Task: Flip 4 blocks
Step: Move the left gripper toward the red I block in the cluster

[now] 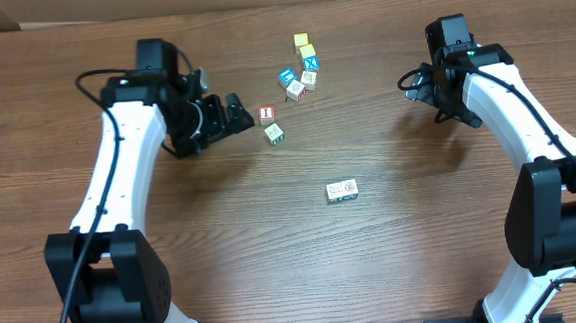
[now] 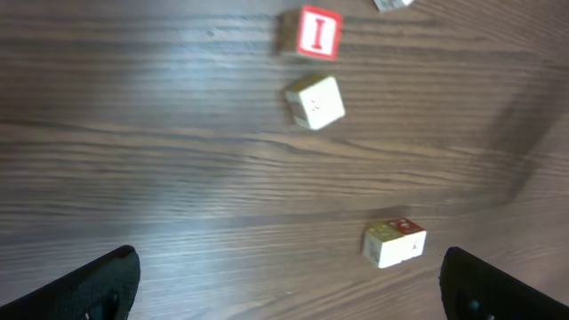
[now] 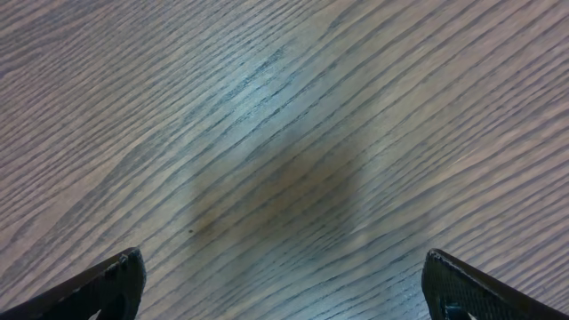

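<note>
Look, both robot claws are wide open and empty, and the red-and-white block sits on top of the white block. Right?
Not quite. The red-and-white block sits on the table beside the white block, not on top, as the left wrist view shows. The left claw and right claw are indeed wide open and empty.

Red-and-white block (image 1: 266, 114): top face red-bordered, white centre, red letter I. Seated flat, left of table centre.

Green-marked block (image 1: 274, 133): cream cube, green print on top, set askew. Just on near side of red-and-white block, small gap seen.

Left cream block (image 1: 335, 191), right cream block (image 1: 350, 190): pale, faint prints. Laid side by side, touching. Placed nearer and further right, well apart from other two.
</note>
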`<state>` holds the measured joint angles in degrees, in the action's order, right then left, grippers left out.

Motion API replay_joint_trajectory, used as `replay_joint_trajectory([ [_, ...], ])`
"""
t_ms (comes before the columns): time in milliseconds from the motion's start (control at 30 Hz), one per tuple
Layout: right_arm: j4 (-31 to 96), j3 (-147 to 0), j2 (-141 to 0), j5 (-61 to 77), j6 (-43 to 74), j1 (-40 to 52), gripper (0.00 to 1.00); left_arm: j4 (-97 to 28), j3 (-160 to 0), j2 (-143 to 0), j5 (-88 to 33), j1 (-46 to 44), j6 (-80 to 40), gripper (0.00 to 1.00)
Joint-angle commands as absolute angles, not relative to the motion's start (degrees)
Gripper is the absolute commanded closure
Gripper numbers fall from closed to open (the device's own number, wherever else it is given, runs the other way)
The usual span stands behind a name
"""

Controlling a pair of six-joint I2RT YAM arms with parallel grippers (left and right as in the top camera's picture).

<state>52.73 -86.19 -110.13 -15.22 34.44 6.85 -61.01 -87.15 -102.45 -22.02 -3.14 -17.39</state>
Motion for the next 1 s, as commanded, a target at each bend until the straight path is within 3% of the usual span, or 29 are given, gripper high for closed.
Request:
replay_joint_trajectory([
  [0, 52.6, -87.0, -108.7, -15.4, 34.0, 6.9, 0.00, -60.6, -87.8, -103.5, -18.2, -7.5, -22.5, 0.11],
  [33, 52.6, -87.0, -108.7, -15.4, 34.0, 6.9, 0.00, -60.1, -87.6, -103.5, -15.6, -8.9, -23.9, 0.16],
  [100, 52.6, -87.0, -108.7, -15.4, 34.0, 6.9, 0.00, -58.8, -87.2, -103.5, -10.9, -11.5, -25.9, 0.36],
  [133, 52.6, -87.0, -108.7, -15.4, 34.0, 6.9, 0.00, -58.1, -87.1, -103.5, -8.8, -12.9, -26.8, 0.41],
  [200, 52.6, -87.0, -108.7, -15.4, 34.0, 6.9, 0.00, -56.8, -87.1, -103.5, -5.6, -15.3, -28.5, 0.46],
  [333, 52.6, -87.0, -108.7, -15.4, 34.0, 6.9, 0.00, -53.8, -87.1, -103.6, 0.1, -19.2, -32.3, 0.47],
  [400, 52.6, -87.0, -108.7, -15.4, 34.0, 6.9, 0.00, -53.3, -87.1, -103.8, 3.8, -20.6, -36.1, 0.28],
  [433, 52.6, -87.0, -108.7, -15.4, 34.0, 6.9, 0.00, -53.2, -87.1, -103.9, 4.9, -21.1, -38.1, 0.04],
  [467, 52.6, -87.0, -108.7, -15.4, 34.0, 6.9, 0.00, -52.9, -87.1, -104.1, 5.0, -21.4, -39.3, 0.00],
  [633, 52.6, -87.0, -108.7, -15.4, 34.0, 6.9, 0.00, -47.6, -87.1, -104.4, 0.5, -21.6, -38.5, 0.00],
  [667, 52.6, -87.0, -108.7, -15.4, 34.0, 6.9, 0.00, -47.0, -87.1, -104.4, 0.7, -21.5, -38.1, 0.04],
  [733, 52.6, -87.0, -108.7, -15.4, 34.0, 6.9, 0.00, -46.6, -87.1, -104.6, 2.2, -21.5, -37.6, 0.70],
  [767, 52.6, -87.0, -108.7, -15.4, 34.0, 6.9, 0.00, -46.7, -87.1, -104.7, 2.7, -21.5, -38.1, 0.78],
  [800, 52.6, -87.0, -108.7, -15.4, 34.0, 6.9, 0.00, -46.7, -86.9, -105.2, 2.9, -21.6, -39.4, 0.77],
  [900, 52.6, -87.0, -108.7, -15.4, 34.0, 6.9, 0.00, -46.7, -86.7, -106.9, 3.2, -22.3, -42.3, 0.34],
  [967, 52.6, -87.0, -108.7, -15.4, 34.0, 6.9, 0.00, -46.2, -86.7, -108.9, 3.9, -22.5, -42.4, 0.36],
])
